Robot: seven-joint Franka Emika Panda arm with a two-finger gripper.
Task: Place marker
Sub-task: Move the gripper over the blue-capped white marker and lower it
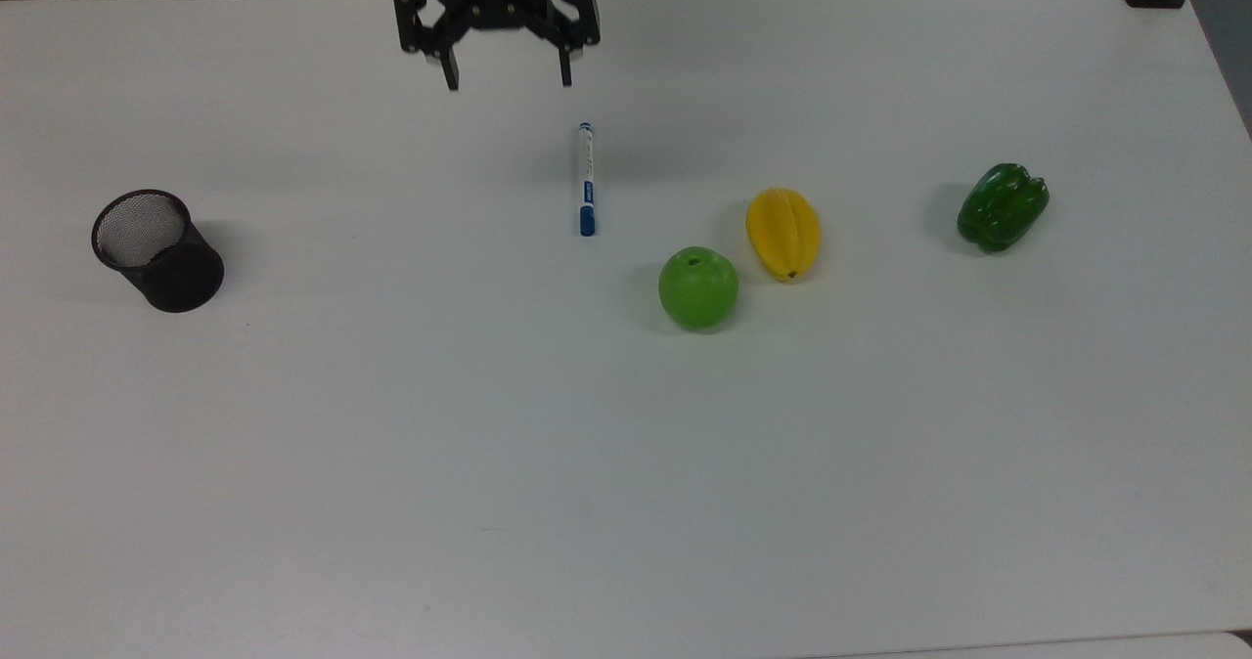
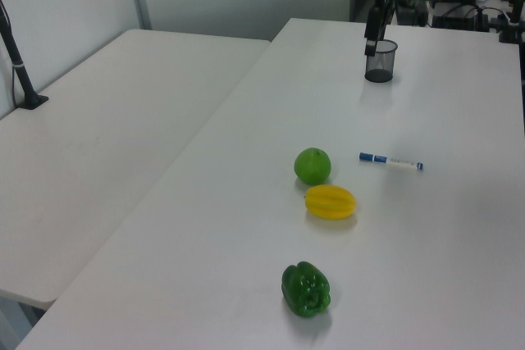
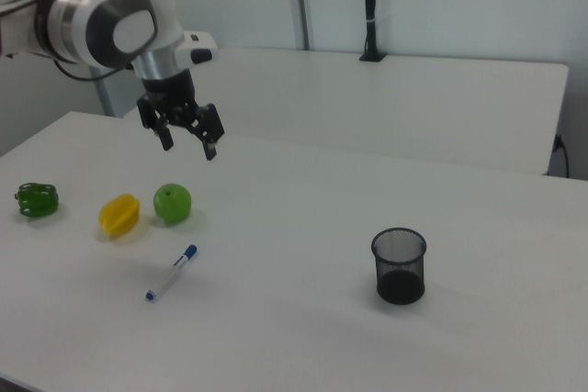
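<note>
Top view, left to right:

- Mesh cup [image 1: 156,248] upright at far left of worktop [image 1: 626,463], well apart from rest; likely drop target.
- Tool [image 1: 507,82] high near far edge, fingers spread wide, nothing held, pointing down.
- Marker [image 1: 586,179] flat on worktop, just right of and nearer than tool; long axis runs far-to-near, blue cap at near end.
- Finger gap runs left-right, across marker axis: judged suited to straddle barrel after short shift right and descent.
- Apple [image 1: 697,287], starfruit [image 1: 782,233], pepper [image 1: 1003,206] further right, apart from marker.
</note>
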